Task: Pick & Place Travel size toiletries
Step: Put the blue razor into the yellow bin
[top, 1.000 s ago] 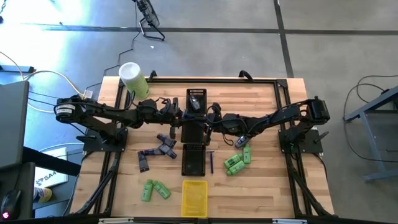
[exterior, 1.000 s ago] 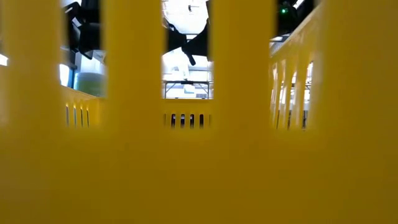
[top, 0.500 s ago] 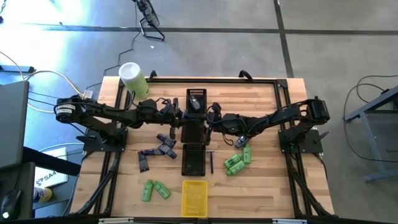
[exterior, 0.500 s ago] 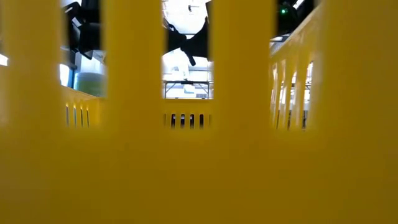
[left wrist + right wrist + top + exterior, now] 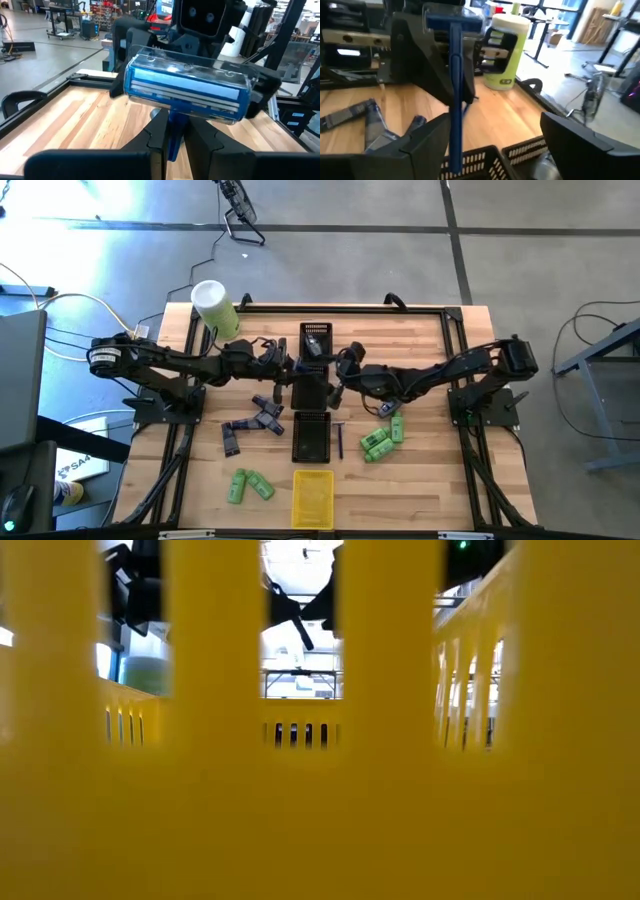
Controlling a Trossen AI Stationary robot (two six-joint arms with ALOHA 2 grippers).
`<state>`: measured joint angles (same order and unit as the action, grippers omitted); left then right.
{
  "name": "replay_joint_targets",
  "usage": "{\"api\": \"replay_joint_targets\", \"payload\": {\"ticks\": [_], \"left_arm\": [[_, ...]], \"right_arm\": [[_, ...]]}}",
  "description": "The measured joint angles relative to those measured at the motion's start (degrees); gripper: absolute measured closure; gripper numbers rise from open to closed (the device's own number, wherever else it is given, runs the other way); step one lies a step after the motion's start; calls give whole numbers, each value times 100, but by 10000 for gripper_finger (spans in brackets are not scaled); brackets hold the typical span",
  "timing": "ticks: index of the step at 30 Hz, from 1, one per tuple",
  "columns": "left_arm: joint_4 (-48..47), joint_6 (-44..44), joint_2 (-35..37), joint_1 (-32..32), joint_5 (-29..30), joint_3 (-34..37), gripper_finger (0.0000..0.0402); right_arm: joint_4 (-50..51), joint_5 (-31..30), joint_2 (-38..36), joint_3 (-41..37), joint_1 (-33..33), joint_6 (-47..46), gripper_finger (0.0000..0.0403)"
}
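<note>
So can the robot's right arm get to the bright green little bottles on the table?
Probably yes. The bright green little bottles lie on bare wood beside the right arm, nothing on top of them. The right gripper is open and holds nothing; the blue razor sits in the left gripper.

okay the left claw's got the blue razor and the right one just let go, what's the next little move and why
Probably back the right claw away. Its fingers stand open on either side of the blue razor handle, while the left claw pinches the handle, above the black tray. Retreating clears the left arm to place it.
</note>
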<state>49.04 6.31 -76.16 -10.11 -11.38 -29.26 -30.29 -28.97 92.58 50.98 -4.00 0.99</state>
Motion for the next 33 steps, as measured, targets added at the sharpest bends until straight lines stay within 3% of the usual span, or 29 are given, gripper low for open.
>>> {"api": "replay_joint_targets", "payload": {"ticks": [8,16,33], "left_arm": [[-138,8,0,-1,-4,0,362],[-412,591,0,0,-165,0,362],[-360,1051,2,554,-383,0,362]], "right_arm": [[749,-804,-340,-5,-231,42,100],[1026,-1378,-449,-2,-360,-70,117],[1517,-1786,-442,-2,-512,-594,218]]}}
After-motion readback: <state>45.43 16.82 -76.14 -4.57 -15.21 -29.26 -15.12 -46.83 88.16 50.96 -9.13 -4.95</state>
